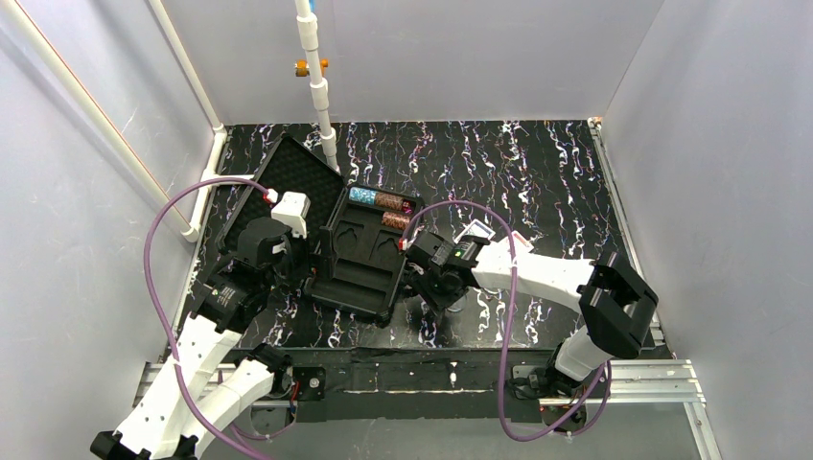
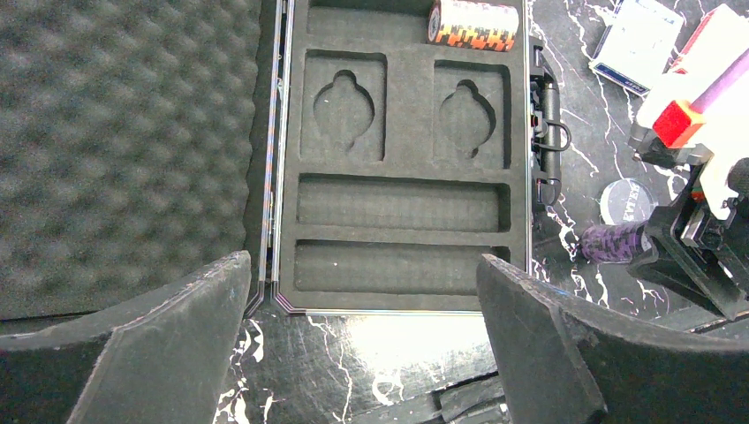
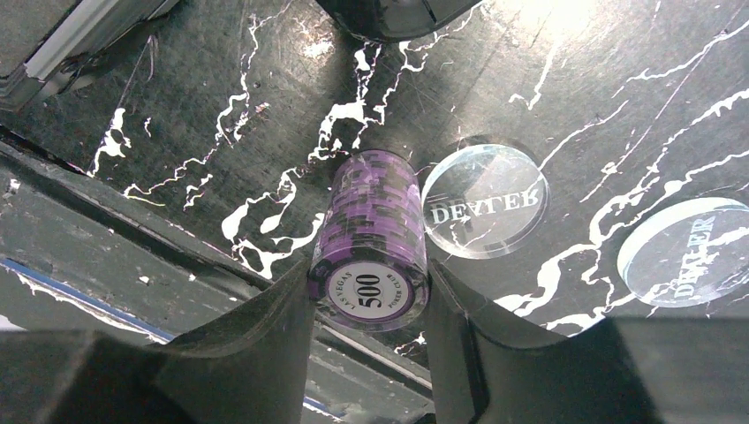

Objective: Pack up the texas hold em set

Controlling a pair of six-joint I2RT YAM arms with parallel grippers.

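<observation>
Right pincer clamped on the purple chip stack, lower centre of frame, lying sideways. The film-wrapped, slick chips are unlikely to spill, but firm mid-stack hold is best. Left pincer wide apart over the case.

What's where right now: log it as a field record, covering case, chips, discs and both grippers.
case: open, foam lid laid back to the left
tray: teal stack and brown stacks at far end; near long slots and both card pockets empty
purple chip stack: on its side on the table, right of case
right gripper: fingers against both its sides
left gripper: open, empty, above tray's near edge
dealer discs: two, flat on table beside that stack
</observation>
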